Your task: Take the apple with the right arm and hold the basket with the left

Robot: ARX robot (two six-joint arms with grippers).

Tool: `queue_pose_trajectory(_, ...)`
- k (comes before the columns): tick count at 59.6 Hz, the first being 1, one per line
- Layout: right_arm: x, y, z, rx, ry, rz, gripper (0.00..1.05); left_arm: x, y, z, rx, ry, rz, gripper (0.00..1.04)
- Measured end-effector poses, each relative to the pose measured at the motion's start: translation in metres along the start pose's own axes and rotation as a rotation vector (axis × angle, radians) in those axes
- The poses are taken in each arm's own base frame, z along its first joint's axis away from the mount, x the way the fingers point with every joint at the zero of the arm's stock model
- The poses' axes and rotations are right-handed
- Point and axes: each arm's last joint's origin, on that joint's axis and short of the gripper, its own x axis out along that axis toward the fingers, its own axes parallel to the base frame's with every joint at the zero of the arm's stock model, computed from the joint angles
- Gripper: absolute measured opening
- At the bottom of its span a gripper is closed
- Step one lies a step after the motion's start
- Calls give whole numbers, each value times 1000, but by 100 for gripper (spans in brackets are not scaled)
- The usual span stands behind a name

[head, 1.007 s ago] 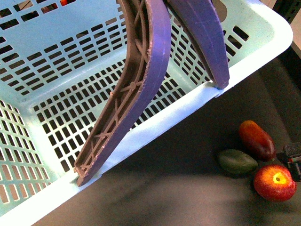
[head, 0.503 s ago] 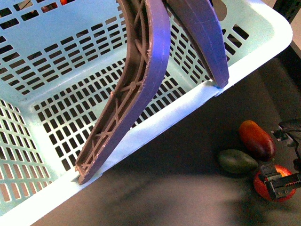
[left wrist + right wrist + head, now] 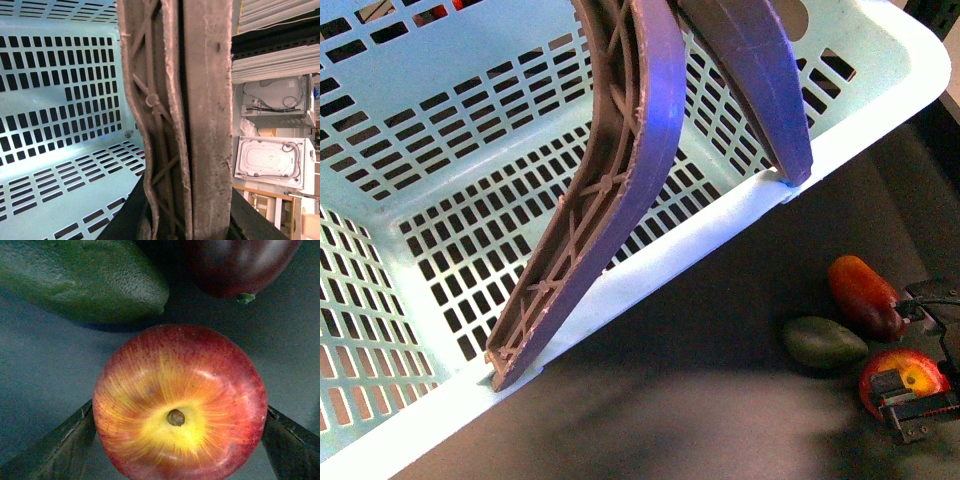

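Observation:
The light blue slotted basket (image 3: 880, 110) hangs tilted above the dark table, filling the upper left of the front view. Its purple handle (image 3: 620, 180) rises out of frame. In the left wrist view the handle (image 3: 200, 125) runs between the jaws of my left gripper (image 3: 187, 227), which is shut on it. The red apple (image 3: 892, 372) with a yellow stem dimple lies at the lower right. My right gripper (image 3: 930, 360) is open with a finger on each side of the apple (image 3: 177, 405), which fills the right wrist view.
A dark green oval fruit (image 3: 823, 343) and an elongated red-orange fruit (image 3: 865, 297) lie just beyond the apple; both show in the right wrist view, the green one (image 3: 80, 280) and the red one (image 3: 240, 265). White appliances (image 3: 272, 160) stand in the background.
My right gripper has come in from the right edge and dropped around the apple. The basket has shifted slightly.

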Motion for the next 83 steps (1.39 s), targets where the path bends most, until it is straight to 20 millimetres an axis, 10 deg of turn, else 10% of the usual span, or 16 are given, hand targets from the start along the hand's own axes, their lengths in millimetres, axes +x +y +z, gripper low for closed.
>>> queue_pose_trajectory(22, -13, -5, 8, 4, -35, -11, 79, 0, 0, 0, 0, 0, 0, 19)
queue_pose_trajectory(40, -115, -33, 56, 75, -329, -106, 78, 0, 0, 0, 0, -1, 0, 19)
queue_pose_trajectory(65, -263, -19, 96, 148, -800, -96, 75, 0, 0, 0, 0, 0, 0, 19)
queue_pose_trajectory(83, -293, 29, 120, 121, -901, 31, 75, 0, 0, 0, 0, 0, 0, 19)
